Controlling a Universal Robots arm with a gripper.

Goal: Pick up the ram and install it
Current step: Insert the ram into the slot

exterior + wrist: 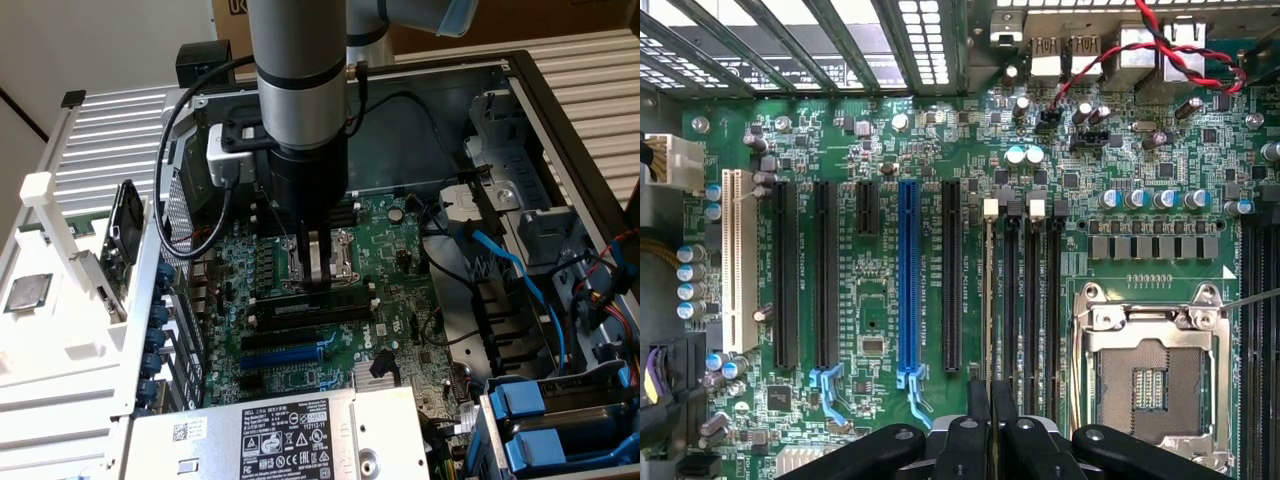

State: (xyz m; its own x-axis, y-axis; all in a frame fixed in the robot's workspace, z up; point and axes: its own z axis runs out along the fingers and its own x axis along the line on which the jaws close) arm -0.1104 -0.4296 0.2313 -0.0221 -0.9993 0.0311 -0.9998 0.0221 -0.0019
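Seen from the exterior view's left, a square silver processor chip (27, 292) lies on a white plastic rack (60, 340) beside the open grey metal computer case (560, 120). At the centre, the grey-and-black robot arm (298, 90) reaches straight down into the case over the green motherboard (400, 260) (880, 330). Its black two-fingered gripper (318, 283) (990, 402) is nearly closed, pinching the ram (280, 306) (987, 300), a long, thin, dark circuit stick. The ram stands on edge along the black memory slots (300, 322) (1030, 300), in line with the outermost slot, the one nearest the expansion slots. The pictures do not show whether it is fully seated.

Just behind the fingers is the silver-framed processor socket (345, 255) (1155, 370). In front of the memory slots a long blue expansion slot (285, 352) (908, 280) runs between black ones. A grey metal power-supply box with a pale label (285, 440) fills the near edge. Toward the exterior view's right, a flat light-blue data cable (520, 285) crosses the drive bay above two blue plastic drive latches (522, 400).
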